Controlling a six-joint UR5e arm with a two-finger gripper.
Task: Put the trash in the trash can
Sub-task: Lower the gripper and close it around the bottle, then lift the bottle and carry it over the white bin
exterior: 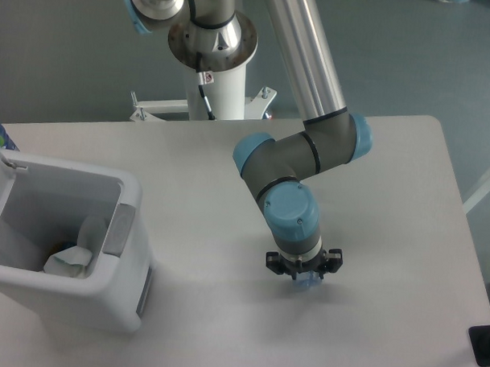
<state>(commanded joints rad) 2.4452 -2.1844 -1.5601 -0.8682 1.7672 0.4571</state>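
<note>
At the left we see the trash can [104, 307], the white tissue [69, 262] lying inside it. Well to its right our gripper [304, 276] points straight down over something bluish, likely the bottle [306, 282]; its axis and the jaws' opening we cannot tell.

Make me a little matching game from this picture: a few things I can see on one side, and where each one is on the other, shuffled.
Things:
1. trash can
2. tissue
3. gripper
4. white robot base

Places:
A. beyond the table's far edge
B. pointing down at the table, right of centre
C. inside the bin
D. on the table's left side

Pairs: 1-D, 2-C, 3-B, 4-A
</note>
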